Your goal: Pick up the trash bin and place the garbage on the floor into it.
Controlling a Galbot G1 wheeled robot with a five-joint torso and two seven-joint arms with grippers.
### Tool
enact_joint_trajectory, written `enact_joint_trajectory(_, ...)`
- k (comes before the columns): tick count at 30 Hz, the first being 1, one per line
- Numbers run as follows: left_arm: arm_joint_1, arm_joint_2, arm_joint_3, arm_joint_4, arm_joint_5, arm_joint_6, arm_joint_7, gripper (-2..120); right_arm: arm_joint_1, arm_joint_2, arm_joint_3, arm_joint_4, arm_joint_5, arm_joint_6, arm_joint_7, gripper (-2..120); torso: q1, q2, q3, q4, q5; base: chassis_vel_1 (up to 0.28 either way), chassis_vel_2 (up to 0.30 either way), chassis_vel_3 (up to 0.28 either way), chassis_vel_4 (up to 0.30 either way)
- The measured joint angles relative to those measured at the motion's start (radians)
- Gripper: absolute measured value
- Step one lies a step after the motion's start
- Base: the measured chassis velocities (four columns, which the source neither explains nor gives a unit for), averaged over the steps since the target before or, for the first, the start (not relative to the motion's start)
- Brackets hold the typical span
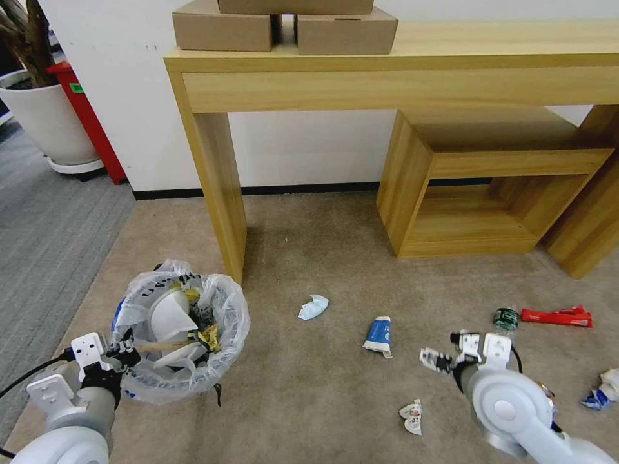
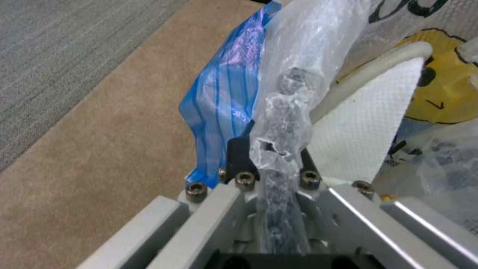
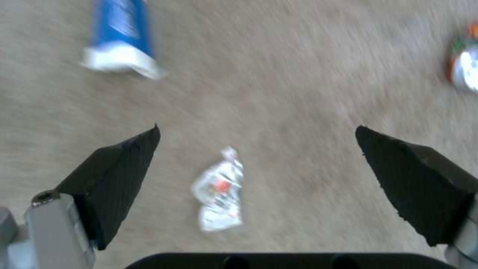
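Across the upper half of the head view runs a long light-wood desk [image 1: 412, 71] with cardboard boxes [image 1: 284, 26] stacked on top and a lower wooden shelf unit [image 1: 477, 187] tucked beneath it at right. Below the desk, beige carpet floor [image 1: 309, 380] covers most of the frame, with grey ribbed carpet [image 1: 45, 212] along the left edge and a white plant pot [image 1: 48, 122] at upper left.

At lower left stands the trash bin [image 1: 177, 335], lined with a crinkly translucent bag and already holding white and yellow rubbish. The left gripper [image 1: 122, 353] sits at the bin's near-left rim; in the left wrist view its fingers [image 2: 239, 153] are clamped on the bag-covered rim [image 2: 281, 127], a blue plastic liner [image 2: 224, 97] showing just outside.

At lower right the right gripper [image 1: 435, 361] hovers low over the carpet. In the right wrist view its two black fingers [image 3: 119, 175] are spread wide apart with nothing between them, and a small crumpled white wrapper [image 3: 219, 190] lies on the carpet between them; the same wrapper [image 1: 411, 415] sits just left of that arm at the bottom of the head view.

Other garbage is scattered over the carpet: a long red packet [image 1: 558, 316] at far right, a blue-and-white wrapper [image 1: 378, 335] at centre, a pale blue scrap [image 1: 313, 307] left of it, a small green-labelled bottle [image 1: 506, 318] beside the red packet, and crumpled paper [image 1: 603, 390] at the right edge
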Motion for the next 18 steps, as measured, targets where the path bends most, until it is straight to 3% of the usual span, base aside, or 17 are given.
enact_joint_trajectory(6, -0.004, -0.008, 0.007, 0.009, 0.003, -0.004, 0.002, 0, -0.005, 0.063, -0.084, -0.179, -0.096, 0.027, -0.044, 100, 0.000, 0.000, 0.000, 0.0001, 0.0004, 0.000, 0.000, 0.000, 0.000)
enact_joint_trajectory(18, 0.018, -0.032, 0.009, -0.011, 0.016, -0.008, 0.005, 0, 0.016, 0.092, -0.212, -0.253, -0.247, 0.063, -0.130, 100, 0.000, 0.000, 0.000, 0.0002, 0.0003, 0.000, 0.000, 0.000, 0.000)
